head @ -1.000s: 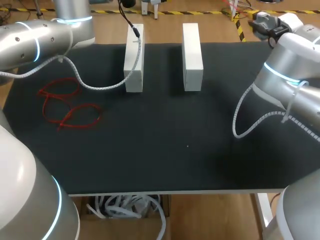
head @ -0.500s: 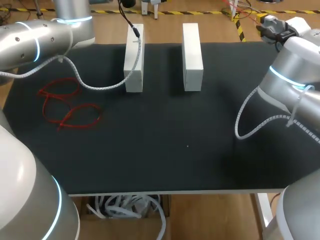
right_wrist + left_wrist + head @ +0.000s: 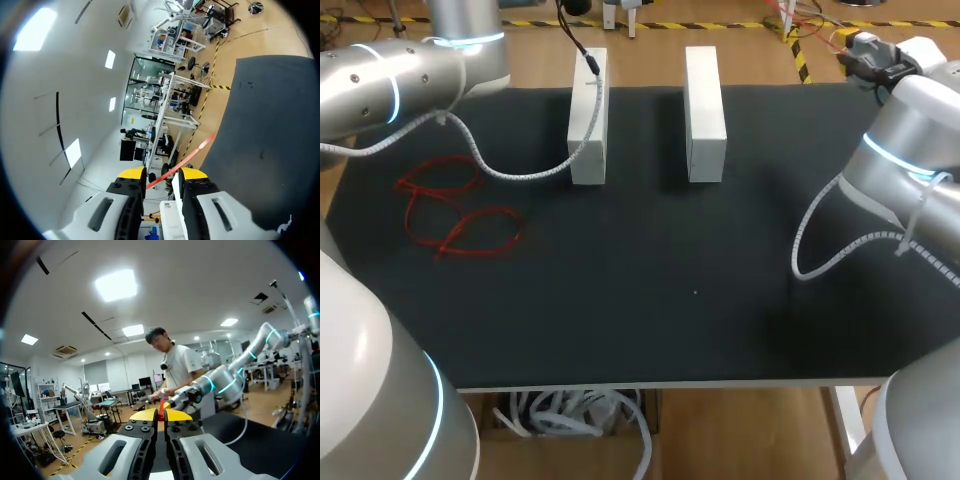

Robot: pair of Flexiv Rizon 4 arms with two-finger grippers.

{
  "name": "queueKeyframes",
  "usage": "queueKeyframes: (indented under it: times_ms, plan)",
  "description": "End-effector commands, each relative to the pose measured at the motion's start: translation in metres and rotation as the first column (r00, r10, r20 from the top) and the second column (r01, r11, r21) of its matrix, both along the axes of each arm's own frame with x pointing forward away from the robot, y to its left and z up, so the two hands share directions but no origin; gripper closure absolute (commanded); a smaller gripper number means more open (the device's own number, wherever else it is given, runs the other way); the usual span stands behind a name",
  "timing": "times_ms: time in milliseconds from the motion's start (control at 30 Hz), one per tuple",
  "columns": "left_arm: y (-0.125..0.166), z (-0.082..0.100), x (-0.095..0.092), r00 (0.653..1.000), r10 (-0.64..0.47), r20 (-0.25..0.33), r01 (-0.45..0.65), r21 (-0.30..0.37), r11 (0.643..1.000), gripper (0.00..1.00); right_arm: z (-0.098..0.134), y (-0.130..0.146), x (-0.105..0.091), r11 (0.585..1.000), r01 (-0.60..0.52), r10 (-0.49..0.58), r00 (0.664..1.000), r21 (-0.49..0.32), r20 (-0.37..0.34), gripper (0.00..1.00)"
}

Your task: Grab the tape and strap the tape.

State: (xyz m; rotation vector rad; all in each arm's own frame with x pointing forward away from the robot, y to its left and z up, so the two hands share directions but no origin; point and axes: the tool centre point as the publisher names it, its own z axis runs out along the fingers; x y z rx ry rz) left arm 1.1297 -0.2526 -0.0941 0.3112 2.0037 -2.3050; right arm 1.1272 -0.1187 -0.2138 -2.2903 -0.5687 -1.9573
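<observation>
Our left gripper, held level above the black fabric mat, pinches a thin red plastic tape strip. Our right gripper, raised past the mat's far right corner, has another red strip between its open jaws. Tangled red tape loops lie on the mat's left side.

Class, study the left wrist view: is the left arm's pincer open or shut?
Shut. The left pincer has its two yellow tips pressed together on a thin red strap between them.
</observation>
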Motion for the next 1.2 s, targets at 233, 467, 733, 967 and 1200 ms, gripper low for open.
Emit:
queueKeyframes:
  times_ms: [233, 467, 733, 967, 1200]
  plan:
    - [0.001, 0.001, -0.001, 1.0, 0.001, -0.001, -0.001, 0.002, 1.0, 1.0, 0.0, 0.004, 0.005, 1.0, 0.001, -0.001, 1.0, 0.001, 0.002, 0.7]
    - [0.001, 0.001, -0.001, 1.0, 0.001, -0.001, -0.001, 0.002, 1.0, 1.0, 0.0, 0.005, 0.01, 1.0, 0.003, -0.002, 1.0, -0.004, 0.007, 0.67]
    - [0.001, 0.001, -0.001, 1.0, 0.001, -0.001, -0.001, 0.002, 1.0, 1.0, 0.001, 0.006, 0.015, 1.0, 0.003, -0.003, 1.0, -0.012, 0.013, 0.65]
    - [0.001, 0.001, -0.001, 1.0, 0.001, -0.001, -0.001, 0.002, 1.0, 1.0, 0.0, 0.008, 0.018, 1.0, -0.004, 0.005, 1.0, -0.02, 0.017, 0.63]
    - [0.001, 0.001, -0.001, 1.0, 0.001, -0.001, -0.001, 0.002, 1.0, 1.0, -0.001, 0.01, 0.018, 1.0, -0.011, 0.011, 1.0, -0.021, 0.015, 0.63]
